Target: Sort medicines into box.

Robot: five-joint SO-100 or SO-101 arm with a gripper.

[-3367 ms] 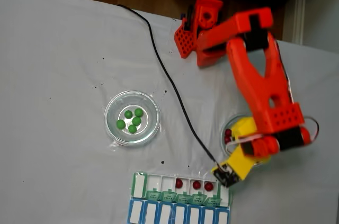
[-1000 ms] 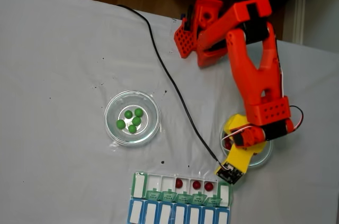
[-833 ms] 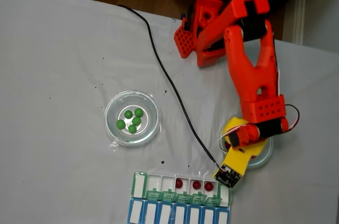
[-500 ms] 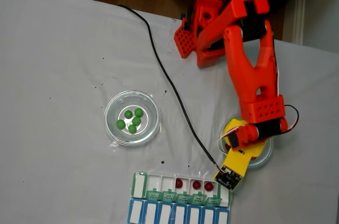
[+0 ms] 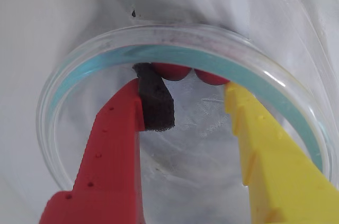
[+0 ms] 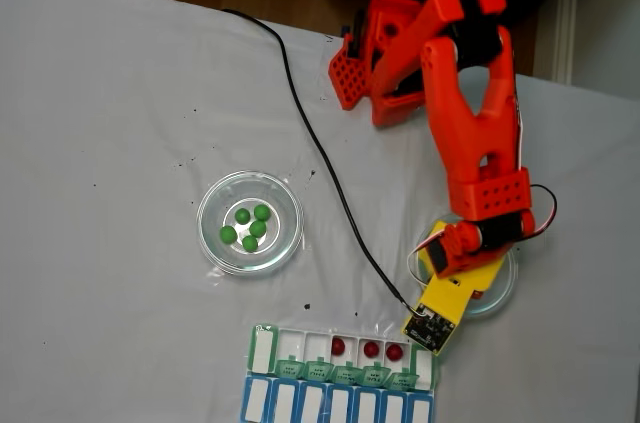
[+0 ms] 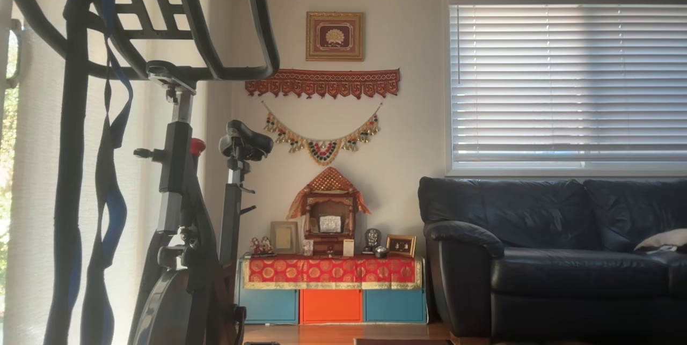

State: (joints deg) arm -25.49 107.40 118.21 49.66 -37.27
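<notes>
In the wrist view the tool point(image 5: 183, 97) stands wide inside a glass dish point(image 5: 79, 65), gripping nothing. Its red finger point(image 5: 114, 144) carries a black pad point(image 5: 156, 102), and the yellow finger point(image 5: 265, 155) is well apart from it. Two red balls point(image 5: 172, 70) lie against the dish's far wall, just beyond the pad's tip.

In the fixed view the arm point(image 6: 470, 133) reaches from the tabletop's far edge to that dish point(image 6: 502, 288) near the right edge. A second dish point(image 6: 215, 198) near the middle of the tabletop point(image 6: 120, 123) holds five green balls point(image 6: 250, 228). The box point(image 6: 262, 343) lies at the near edge, three red balls point(image 6: 371, 350) in adjoining compartments toward the right end of its green-lidded row. A black cable point(image 6: 320, 158) crosses the tabletop to the wrist.
</notes>
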